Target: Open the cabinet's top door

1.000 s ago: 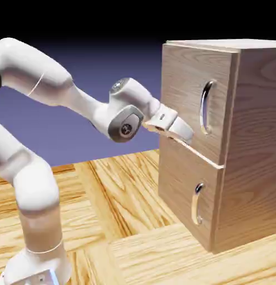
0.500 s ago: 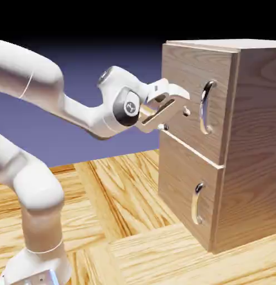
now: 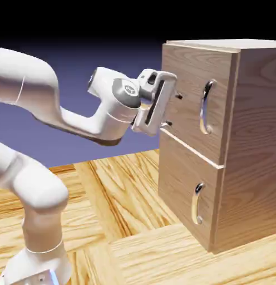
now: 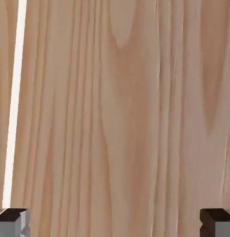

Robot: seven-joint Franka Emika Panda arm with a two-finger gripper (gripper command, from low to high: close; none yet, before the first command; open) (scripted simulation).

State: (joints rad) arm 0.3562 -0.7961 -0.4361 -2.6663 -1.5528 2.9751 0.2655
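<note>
Facing the top door [image 3: 187, 72], the gripper [image 3: 172, 109] holds its fingers wide apart (nothing between them), near the panel, with the curved handle [image 3: 204, 108] toward the exterior view's right.

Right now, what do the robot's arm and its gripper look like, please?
The thick, rounded, glossy white arm has a grey round joint cap with a small dark emblem. The white, elongated hand housing has a dark slot. Its gripper has two small, blocky grey finger tips with dark faces.
</note>
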